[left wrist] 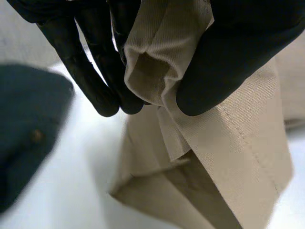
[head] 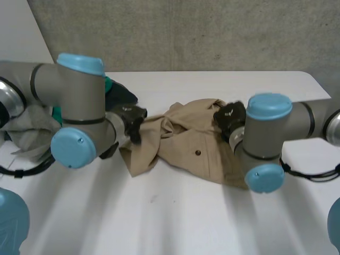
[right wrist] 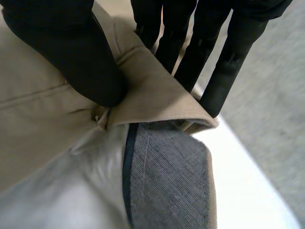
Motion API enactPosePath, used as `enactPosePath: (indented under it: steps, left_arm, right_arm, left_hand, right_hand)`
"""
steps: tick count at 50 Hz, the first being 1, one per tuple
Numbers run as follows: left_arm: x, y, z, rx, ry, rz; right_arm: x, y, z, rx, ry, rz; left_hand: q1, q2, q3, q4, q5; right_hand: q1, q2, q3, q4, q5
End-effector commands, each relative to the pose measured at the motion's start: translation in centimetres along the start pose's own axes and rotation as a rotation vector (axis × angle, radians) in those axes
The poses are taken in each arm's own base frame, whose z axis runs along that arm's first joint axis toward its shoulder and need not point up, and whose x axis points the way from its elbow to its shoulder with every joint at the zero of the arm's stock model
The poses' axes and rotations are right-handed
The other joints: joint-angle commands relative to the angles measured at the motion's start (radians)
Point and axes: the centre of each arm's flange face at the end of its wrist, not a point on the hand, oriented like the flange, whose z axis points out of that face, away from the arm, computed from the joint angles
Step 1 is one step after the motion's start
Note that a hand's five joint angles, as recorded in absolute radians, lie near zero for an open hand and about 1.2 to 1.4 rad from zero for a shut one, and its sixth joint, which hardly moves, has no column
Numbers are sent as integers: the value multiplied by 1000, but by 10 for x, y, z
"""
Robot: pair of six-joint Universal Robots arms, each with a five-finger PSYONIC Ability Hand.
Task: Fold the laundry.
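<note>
Khaki garment [head: 186,151] crumpled at mid-table [head: 170,212] and held at opposite ends, presumably for spreading flat before folding: the left hand [left wrist: 228,62] pinches a tubular hem between thumb and fingers, and the right hand [right wrist: 71,52] likewise pinches a grey-lined edge.

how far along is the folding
Done: nothing yet; the tan garment lies crumpled on the table. In hand: the left hand pinches a cuff-like end, and the right hand pinches an edge on the opposite side. Left: spreading and folding it, then likely the dark cloth and grey cloth beside the left arm.
</note>
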Motion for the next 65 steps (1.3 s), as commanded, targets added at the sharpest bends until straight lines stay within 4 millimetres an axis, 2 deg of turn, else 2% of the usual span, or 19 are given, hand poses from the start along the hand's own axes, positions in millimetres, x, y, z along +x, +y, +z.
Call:
enactPosePath:
  steps: [1, 3, 4, 7, 11, 13, 17, 21, 29, 30, 33, 35, 40, 42, 44, 48, 56, 59, 65]
  left_arm:
    - [-23, -101, -7, 434, -151, 240]
    - [-33, -139, -19, 610, -222, 273]
    - [-47, -174, -34, 791, -304, 270]
    - [-65, -221, -65, 1063, -374, 209]
    - [-65, -232, -83, 1141, -299, 153]
    - [-65, -225, -82, 1108, -264, 137]
    - [-64, -196, -70, 983, -222, 113]
    - [-58, -152, -52, 829, -190, 106]
    - [-31, -25, -8, 450, -95, 94]
    - [-23, -1, -4, 379, -70, 100]
    - [-8, 28, -3, 288, -31, 138]
    - [-5, 34, -6, 263, -25, 163]
    - [-3, 41, -15, 206, -25, 244]
    - [-4, 39, -23, 188, -35, 270]
    - [-5, 38, -33, 161, -45, 292]
    - [-4, 36, -50, 140, -57, 309]
    - [-5, 31, -73, 164, -106, 308]
    - [-3, 35, -77, 147, -109, 304]
    - [7, 50, -77, 71, -89, 296]
  right_arm:
    - [77, -76, 35, 322, 192, -30]
    - [101, -98, 39, 398, 272, -34]
    - [121, -120, 38, 473, 343, -31]
    - [157, -153, 28, 589, 446, -1]
    - [178, -169, 18, 672, 456, 71]
    - [180, -171, 14, 684, 432, 87]
    - [162, -156, 14, 625, 307, 114]
    - [142, -131, 4, 509, 191, 123]
    - [69, -39, -12, 209, -141, 152]
    - [55, -18, -15, 134, -188, 159]
    - [38, 11, -24, -7, -252, 150]
    - [33, 19, -31, -67, -281, 137]
    - [28, 32, -47, -196, -344, 122]
    - [29, 32, -54, -237, -355, 117]
    - [34, 28, -64, -273, -355, 123]
    - [46, 23, -78, -312, -316, 146]
    - [74, 0, -97, -193, -149, 190]
    - [74, -5, -106, -183, -146, 193]
    - [53, -3, -129, -237, -192, 210]
  left_hand:
    - [262, 203, 212, 202, 234]
    - [262, 203, 212, 202, 234]
    - [262, 203, 212, 202, 234]
    - [262, 203, 212, 202, 234]
    - [262, 203, 212, 202, 234]
    - [262, 203, 212, 202, 234]
    - [262, 203, 212, 202, 234]
    - [262, 203, 212, 202, 234]
    - [262, 203, 212, 202, 234]
    - [262, 203, 212, 202, 234]
    - [262, 203, 212, 202, 234]
    - [259, 200, 209, 200, 232]
    - [-40, -99, -90, -99, -67]
    - [-306, -365, -356, -366, -334]
    - [-564, -623, -614, -624, -592]
    - [-700, -759, -750, -760, -728]
    - [-704, -763, -754, -763, -731]
    - [-704, -763, -754, -763, -731]
    - [-709, -769, -760, -769, -737]
  right_hand:
    - [309, 228, 224, 207, 261]
    - [309, 228, 224, 207, 261]
    - [309, 228, 224, 207, 261]
    - [309, 228, 224, 207, 261]
    - [309, 228, 224, 207, 261]
    - [309, 228, 224, 207, 261]
    - [309, 228, 224, 207, 261]
    - [309, 228, 224, 207, 261]
    - [309, 228, 224, 207, 261]
    - [309, 228, 224, 207, 261]
    - [309, 228, 224, 207, 261]
    - [309, 228, 224, 207, 261]
    - [309, 228, 224, 207, 261]
    - [309, 228, 224, 207, 261]
    - [84, 4, -1, -18, 36]
    - [-292, -373, -377, -394, -341]
    - [-505, -585, -590, -606, -553]
    - [-525, -606, -610, -627, -573]
    - [-613, -694, -698, -715, -662]
